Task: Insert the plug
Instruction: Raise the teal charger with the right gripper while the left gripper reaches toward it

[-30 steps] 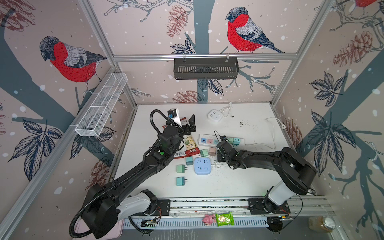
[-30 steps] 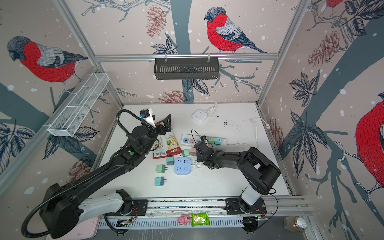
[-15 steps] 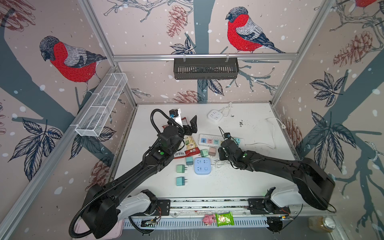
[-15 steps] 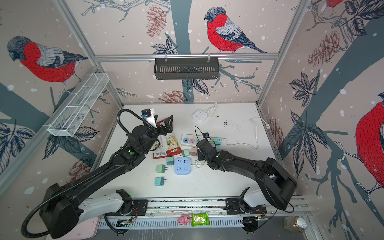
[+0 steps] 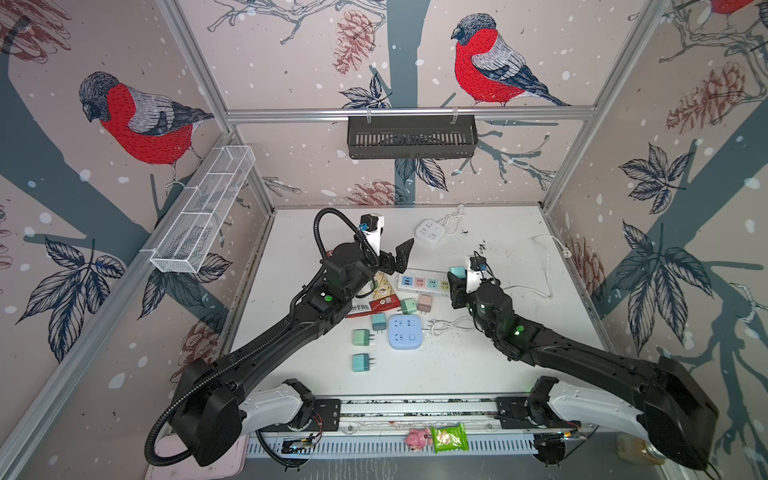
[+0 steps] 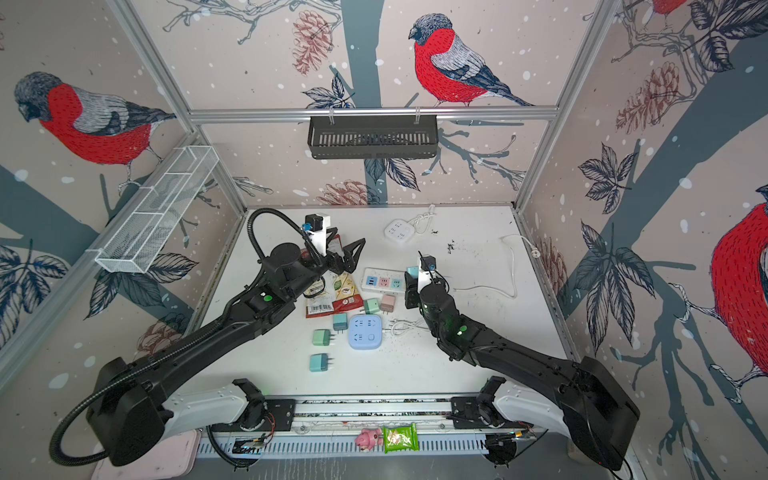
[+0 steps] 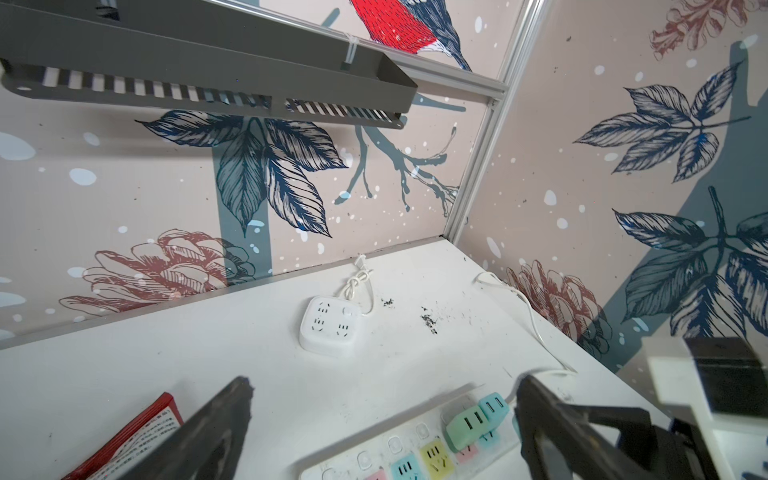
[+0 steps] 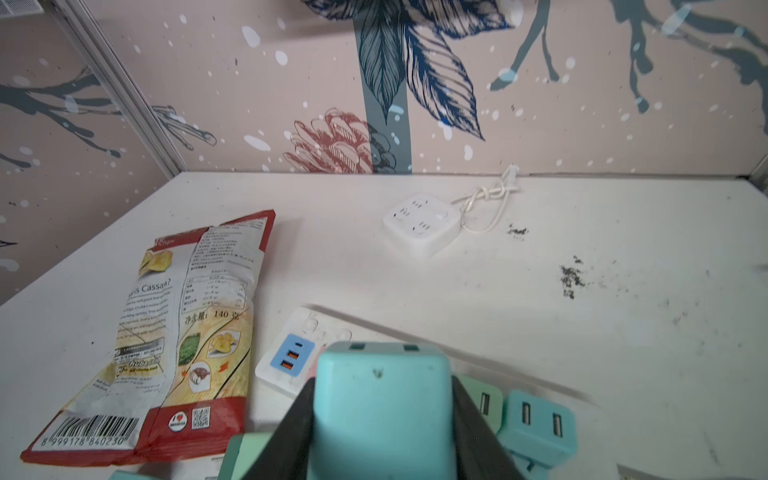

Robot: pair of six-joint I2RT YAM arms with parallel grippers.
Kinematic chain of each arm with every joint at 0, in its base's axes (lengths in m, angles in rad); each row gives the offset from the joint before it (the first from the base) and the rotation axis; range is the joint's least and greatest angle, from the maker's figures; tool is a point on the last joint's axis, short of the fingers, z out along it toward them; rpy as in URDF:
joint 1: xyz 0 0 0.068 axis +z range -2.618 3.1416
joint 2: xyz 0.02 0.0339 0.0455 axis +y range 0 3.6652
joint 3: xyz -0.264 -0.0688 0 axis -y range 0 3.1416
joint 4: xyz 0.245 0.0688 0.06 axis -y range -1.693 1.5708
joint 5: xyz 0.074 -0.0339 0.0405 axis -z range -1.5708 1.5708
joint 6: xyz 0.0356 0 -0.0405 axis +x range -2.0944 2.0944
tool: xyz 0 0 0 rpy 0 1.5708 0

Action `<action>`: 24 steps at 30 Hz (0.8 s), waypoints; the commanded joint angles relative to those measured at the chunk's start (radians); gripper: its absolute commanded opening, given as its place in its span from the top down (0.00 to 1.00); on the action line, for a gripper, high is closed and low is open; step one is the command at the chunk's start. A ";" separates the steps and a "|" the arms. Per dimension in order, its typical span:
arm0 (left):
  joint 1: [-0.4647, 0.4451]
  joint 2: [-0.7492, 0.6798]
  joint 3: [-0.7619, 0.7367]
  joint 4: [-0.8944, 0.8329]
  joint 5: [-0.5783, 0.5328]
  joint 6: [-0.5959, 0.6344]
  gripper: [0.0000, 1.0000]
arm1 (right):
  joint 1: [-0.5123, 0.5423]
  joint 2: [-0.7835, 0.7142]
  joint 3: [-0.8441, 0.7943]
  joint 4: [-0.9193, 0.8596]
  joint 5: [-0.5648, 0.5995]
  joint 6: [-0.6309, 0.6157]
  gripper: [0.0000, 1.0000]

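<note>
Right wrist view. The turquoise plug (image 8: pixel 380 399) is clamped between the two fingers of the right gripper (image 5: pixel 456 286), raised clear of the table (image 8: pixel 540 332). Its prongs face away from the lens and I cannot see them. Beneath it lies the white power strip (image 8: pixel 309 328). The strip's blue USB end shows on one side of the held plug. Two seated neighbours, a green plug (image 8: pixel 484 401) and a second turquoise plug (image 8: pixel 536 426), show on the other side. I judge the free sockets to lie under the held plug, hidden by it.

In a top view the strip runs from the right gripper toward 9 o'clock, and the chip bag (image 5: pixel 384 297) lies past its USB end, again at about 9 o'clock. The left gripper (image 7: pixel 384 388) hangs at 12 o'clock from that end, jaws spread wide and empty. Nothing pins the strip down.

Hazards, as I judge them:
- (a) The prongs may miss the slots, since no view lets me check alignment.
- (b) The plug body may foul the green plug just beside the free sockets.
- (c) The unheld strip may slide or tip under the push.
- (d) The plug may twist in the grip if a prong catches a socket rim.

The loose plugs (image 5: pixel 361 337) and the blue socket cube (image 5: pixel 405 332) lie at about 8 o'clock, well apart from the descent.
</note>
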State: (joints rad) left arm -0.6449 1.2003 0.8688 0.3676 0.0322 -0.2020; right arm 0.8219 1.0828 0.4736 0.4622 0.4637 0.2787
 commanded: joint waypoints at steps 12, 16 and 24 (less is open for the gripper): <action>-0.001 0.117 0.117 -0.060 0.364 0.087 0.02 | 0.005 0.030 -0.061 0.442 -0.188 -0.527 0.99; -0.002 0.131 0.123 -0.076 0.432 0.087 0.03 | 0.005 0.014 -0.163 0.610 -0.293 -0.722 0.99; -0.021 0.149 0.174 -0.117 0.531 0.142 0.07 | -0.012 0.041 -0.188 0.760 -0.280 -0.882 0.99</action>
State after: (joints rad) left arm -0.6594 1.3380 1.0210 0.2657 0.4931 -0.1001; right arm 0.8150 1.1244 0.2779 1.1084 0.2104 -0.5110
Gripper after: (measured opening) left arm 0.937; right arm 0.437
